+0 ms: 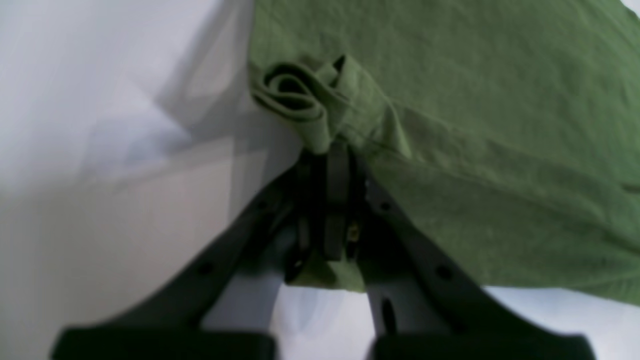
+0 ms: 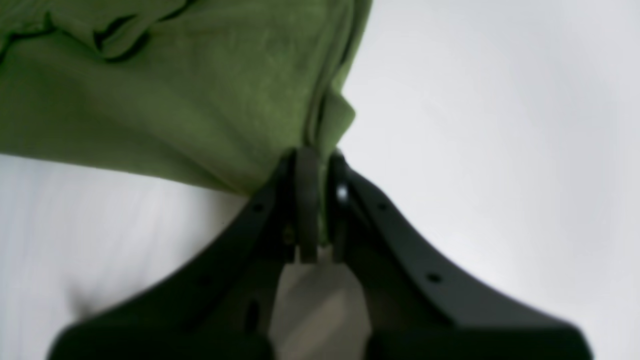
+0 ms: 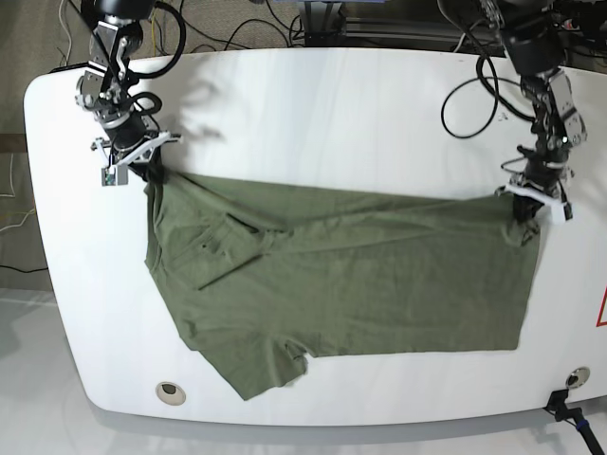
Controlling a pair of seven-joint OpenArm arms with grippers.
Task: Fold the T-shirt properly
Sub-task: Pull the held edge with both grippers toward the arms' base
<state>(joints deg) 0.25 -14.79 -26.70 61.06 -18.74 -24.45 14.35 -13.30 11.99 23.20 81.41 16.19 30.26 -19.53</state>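
I have the T-shirt (image 3: 360,275) spread across the middle of the white table (image 3: 313,104), running from left of centre to the right side of the base frame, with one sleeve hanging toward the lower left near the table's front edge. Both pincers are clamped on cloth: the left gripper (image 1: 332,155), at the right of the base frame, has its jaws pressed together on a bunched, rolled bit of hem that curls just above the fingertips in its wrist view, and the right gripper (image 2: 315,165), at the upper left of the base frame, is pinched shut on a thin fold at the garment's corner. The top edge between them sags slightly and is not taut. I judge the fabric light and very soft, with no stiffness to hold a line on its own, so it will drape and wrinkle wherever I leave it unsupported, and the creases around the chest area suggest it will drag and bunch against the tabletop rather than slide cleanly. It is not fragile, but the left pinch holds only a small roll of cloth, which I think could slip free under a hard pull. The two corners of the upper edge look like the right holds for carrying that edge over toward the lower one.
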